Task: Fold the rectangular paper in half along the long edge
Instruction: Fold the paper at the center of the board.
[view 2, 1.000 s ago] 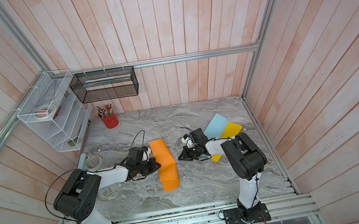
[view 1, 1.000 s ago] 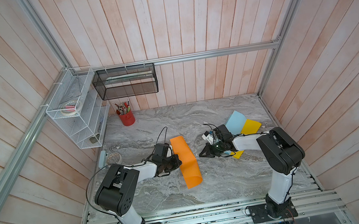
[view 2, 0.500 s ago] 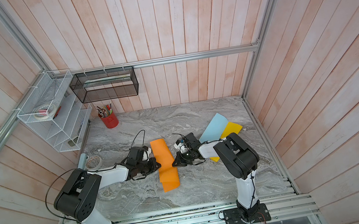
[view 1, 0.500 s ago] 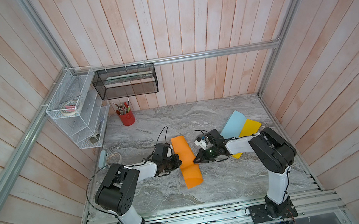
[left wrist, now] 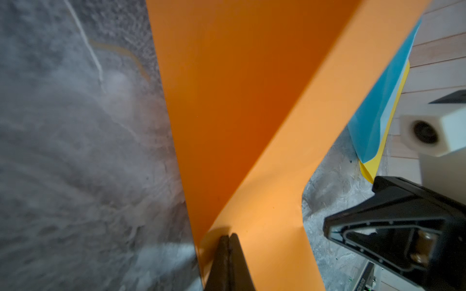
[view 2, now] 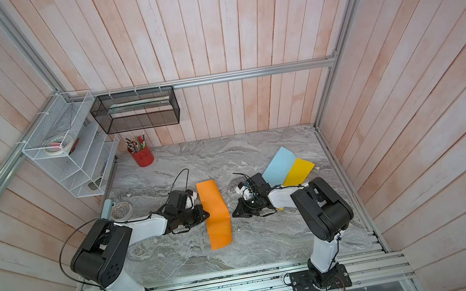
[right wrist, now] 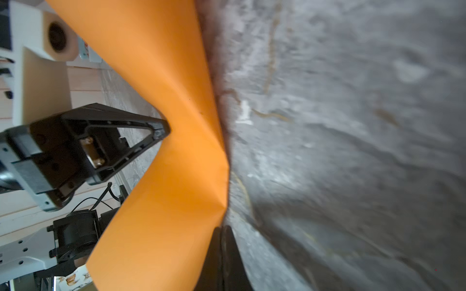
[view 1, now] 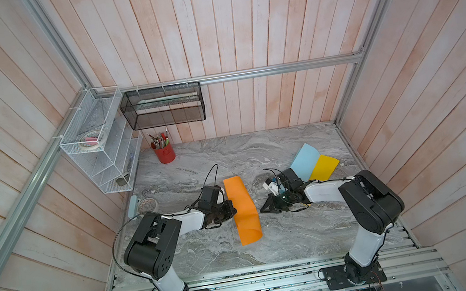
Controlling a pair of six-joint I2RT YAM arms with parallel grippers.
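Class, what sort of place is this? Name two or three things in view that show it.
Probably a robot test cell styled as a craft desk: the left arm and right arm bolted to a metal rail, a red pencil pot, a wire shelf.

Even daylight, soft shadows, blurred wrist views

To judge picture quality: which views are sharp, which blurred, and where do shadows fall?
Both top views: sharp, evenly lit, orange paper crisp. Left wrist view: marble tabletop blurred, shadow inside the paper's fold. Right wrist view: tabletop smeared, shadow beside the paper's edge.
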